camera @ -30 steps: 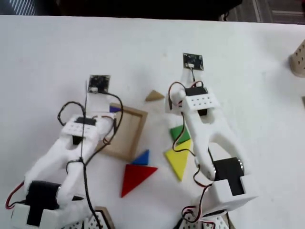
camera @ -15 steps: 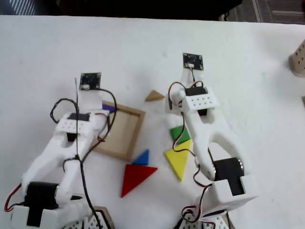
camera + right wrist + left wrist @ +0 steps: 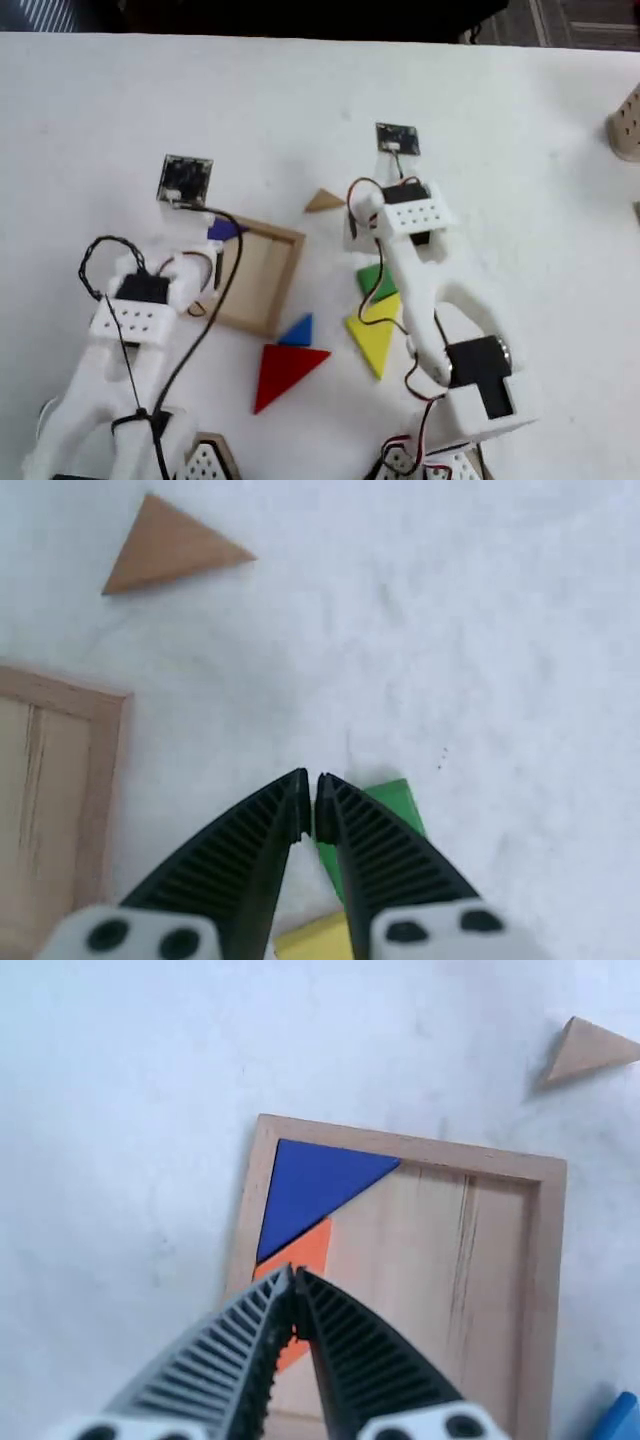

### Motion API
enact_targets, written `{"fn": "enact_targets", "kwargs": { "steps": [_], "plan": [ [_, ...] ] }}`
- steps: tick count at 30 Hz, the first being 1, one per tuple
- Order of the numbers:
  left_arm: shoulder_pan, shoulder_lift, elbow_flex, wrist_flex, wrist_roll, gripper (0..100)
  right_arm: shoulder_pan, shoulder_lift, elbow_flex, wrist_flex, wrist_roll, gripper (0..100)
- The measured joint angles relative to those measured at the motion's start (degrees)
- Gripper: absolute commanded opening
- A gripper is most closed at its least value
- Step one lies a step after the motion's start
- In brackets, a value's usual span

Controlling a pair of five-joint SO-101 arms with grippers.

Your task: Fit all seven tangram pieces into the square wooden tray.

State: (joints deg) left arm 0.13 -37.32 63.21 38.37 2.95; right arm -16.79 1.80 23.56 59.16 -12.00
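Two grippers: the left gripper [image 3: 293,1278] and the right gripper [image 3: 308,780] were both closed, holding nothing.
Left one: it was over the orange piece [image 3: 305,1245] inside the tray [image 3: 400,1148].
Tray: the big blue triangle [image 3: 315,1185] lay inside, touching the orange piece.
Right one: it was over the green piece [image 3: 385,800], near the yellow triangle [image 3: 315,940].
Bench [image 3: 500,100]: the red triangle [image 3: 285,370], small blue triangle [image 3: 297,330] and tan triangle [image 3: 165,548] lay outside the tray.

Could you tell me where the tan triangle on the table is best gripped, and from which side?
Probably from straight above: the tan triangle lies flat on the table, clear of the tray, so only its thin edges offer a hold. Put one claw finger on its long edge and the other on the opposite corner. The right claw sits nearest.
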Motion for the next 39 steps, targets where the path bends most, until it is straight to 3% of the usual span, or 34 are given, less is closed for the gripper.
{"fn": "enact_targets", "kwargs": {
  "steps": [6,12,18,25,39],
  "plan": [
    [-1.9,-0.2,0.1,-1.9,-0.2,2,-4.0,-4.9,4.8,0.7,0.0,1.8],
    [-5.8,4.7,0.1,-8.8,-0.2,2,-6.9,-9.6,7.4,0.7,5.7,2.1],
    [-9.0,10.0,-2.3,-9.2,-0.2,2,-6.8,-10.4,7.4,0.7,6.2,4.3],
    [-9.8,17.0,-6.4,-9.2,-0.2,2,-6.3,-10.5,9.8,2.7,6.2,23.4],
    [-11.0,17.0,-6.5,-9.2,-0.2,2,-2.3,-10.5,10.5,-0.9,5.9,22.6]
  ]
}}
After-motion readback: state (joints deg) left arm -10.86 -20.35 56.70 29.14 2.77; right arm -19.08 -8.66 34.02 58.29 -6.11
